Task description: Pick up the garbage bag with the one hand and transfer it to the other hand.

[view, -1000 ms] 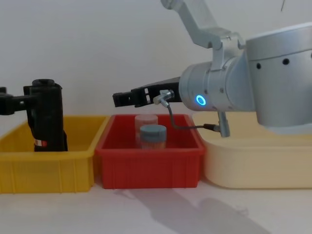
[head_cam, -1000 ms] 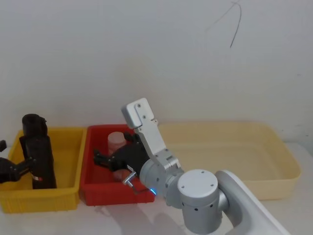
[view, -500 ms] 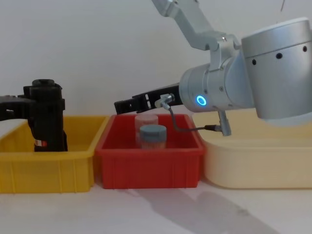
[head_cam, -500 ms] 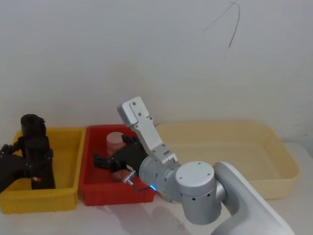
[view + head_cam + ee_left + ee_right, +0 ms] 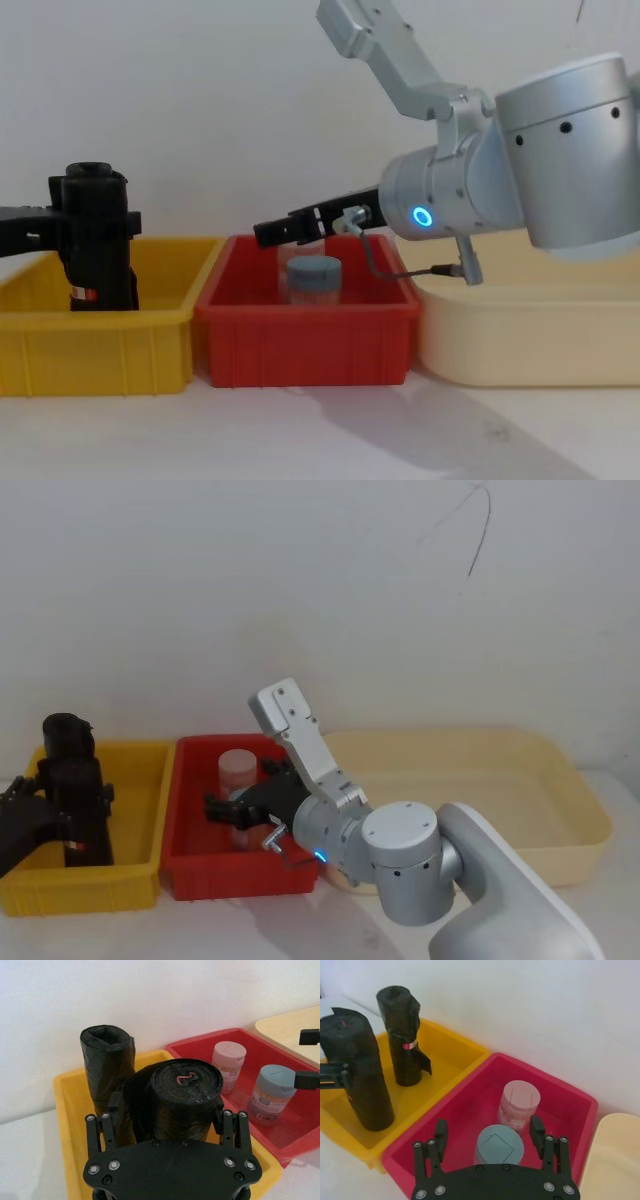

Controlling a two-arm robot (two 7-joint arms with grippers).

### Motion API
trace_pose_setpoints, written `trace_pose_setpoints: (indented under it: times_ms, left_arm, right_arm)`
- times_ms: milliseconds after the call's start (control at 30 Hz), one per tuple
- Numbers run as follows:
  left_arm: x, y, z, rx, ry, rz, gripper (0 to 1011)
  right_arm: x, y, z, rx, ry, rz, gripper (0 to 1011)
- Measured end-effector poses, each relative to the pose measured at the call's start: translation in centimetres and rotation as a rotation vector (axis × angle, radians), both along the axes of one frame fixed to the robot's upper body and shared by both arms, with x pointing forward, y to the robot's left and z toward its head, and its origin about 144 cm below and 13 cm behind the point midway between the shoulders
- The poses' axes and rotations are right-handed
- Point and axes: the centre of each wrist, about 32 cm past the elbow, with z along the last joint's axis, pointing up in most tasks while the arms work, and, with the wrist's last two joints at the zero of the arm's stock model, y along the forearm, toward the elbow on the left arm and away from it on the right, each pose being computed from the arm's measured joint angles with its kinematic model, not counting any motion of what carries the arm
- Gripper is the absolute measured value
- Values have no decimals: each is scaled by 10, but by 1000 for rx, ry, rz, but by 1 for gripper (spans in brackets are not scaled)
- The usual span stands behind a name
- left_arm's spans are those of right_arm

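Head looks down; chest low, side-on; both wrists close, angled down; all share red bin (image 5: 220, 876)

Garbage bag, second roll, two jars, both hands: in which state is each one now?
Left hand: open around the garbage bag.
Garbage bag: upright in the yellow bin, not gripped.
Second roll: upright, not gripped.
Right hand: open, above the red bin.
Blue-lidded jar: upright, lid on.
Pink-lidded jar: upright, lid on.

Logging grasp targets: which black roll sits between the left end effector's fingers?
The thicker roll with the tightly wound top, between the open fingers of the left end effector; the slimmer hollow-topped roll stands free behind it.
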Motion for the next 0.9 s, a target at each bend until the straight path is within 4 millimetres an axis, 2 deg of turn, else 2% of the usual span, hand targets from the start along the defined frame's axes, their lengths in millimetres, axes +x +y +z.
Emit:
trace_pose_setpoints:
  times_ms: [900]
  left_arm:
    - [5, -2, -1, -1, 12, 1, 1000]
  right_arm:
    - [19, -6, -14, -60, 82, -10, 1002]
